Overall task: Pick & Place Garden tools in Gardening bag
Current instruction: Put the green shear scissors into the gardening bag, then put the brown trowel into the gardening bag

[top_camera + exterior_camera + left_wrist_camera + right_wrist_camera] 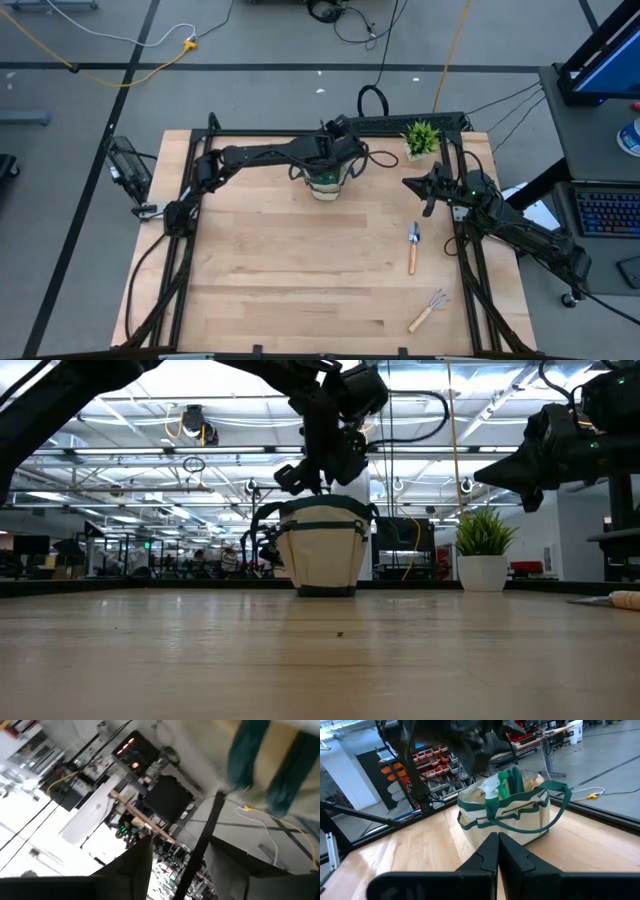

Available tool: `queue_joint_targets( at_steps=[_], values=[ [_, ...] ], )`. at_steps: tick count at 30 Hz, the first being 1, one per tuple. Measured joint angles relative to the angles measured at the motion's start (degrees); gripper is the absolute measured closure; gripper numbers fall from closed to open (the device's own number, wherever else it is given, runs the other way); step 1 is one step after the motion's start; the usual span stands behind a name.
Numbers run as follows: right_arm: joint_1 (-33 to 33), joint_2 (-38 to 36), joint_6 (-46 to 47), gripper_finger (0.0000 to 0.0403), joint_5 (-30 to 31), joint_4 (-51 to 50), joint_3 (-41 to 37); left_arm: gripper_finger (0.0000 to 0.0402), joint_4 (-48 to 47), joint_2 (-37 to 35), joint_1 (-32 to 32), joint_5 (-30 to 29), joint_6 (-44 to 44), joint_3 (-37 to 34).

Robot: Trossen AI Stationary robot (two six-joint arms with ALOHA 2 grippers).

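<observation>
Gardening bag [326,184] under outstretched left claw [331,158], fingers apart; right claw [424,190] raised, pinched together

I count one round beige fabric bag with dark green trim [326,183] at upper centre of the high view. One green spray bottle with a white nozzle [496,785] stands in it. On the bare wood at lower right I see one wooden-handled trowel [413,247] and one wooden-handled hand rake [428,310]. One spiky green potted plant [421,139] sits upper right.

Robotics lab, parts-bin racks [427,762], floor cables [130,55], ceiling trusses [200,455]
</observation>
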Motion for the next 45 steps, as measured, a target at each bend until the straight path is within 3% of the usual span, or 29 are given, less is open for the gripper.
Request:
queue_joint_targets(
  at_steps=[13, 18, 21, 30, 35, 40, 45],
  values=[
    [0.00, 0.00, 0.15, 0.0403, 0.00, 0.87, 0.04, 0.0217, 3.37, -7.19, 0.07, -2.99, 0.16, 0.00],
    [0.00, 0.00, 0.40, 0.0403, -0.09, 1.62, 0.04, 0.0217, 1.52, -11.16, 0.07, -6.79, -11.31, 0.00],
    [0.02, 0.00, 1.92, 0.0403, -0.16, 3.15, 0.04, 0.0217, -2.44, -14.37, 0.28, -5.59, -20.85, 0.00],
    [0.00, 0.00, 4.67, 0.0403, -4.94, 5.52, 0.04, 0.0218, -12.76, -26.17, 0.70, 7.69, -53.73, 0.00],
    [0.00, 0.00, 4.72, 0.0403, -7.77, 6.72, 0.04, 0.0218, -17.63, -33.07, 1.19, 22.53, -70.23, 0.00],
    [0.01, 0.00, 6.23, 0.0403, -10.20, 6.75, 0.04, 0.0218, -21.16, -38.32, 2.04, 32.39, -77.40, 0.00],
    [0.02, 0.02, 6.21, 0.0403, -12.24, 6.17, 1.26, 0.0218, -21.21, -43.88, 1.60, 34.25, -80.54, -2.81]
  ],
)
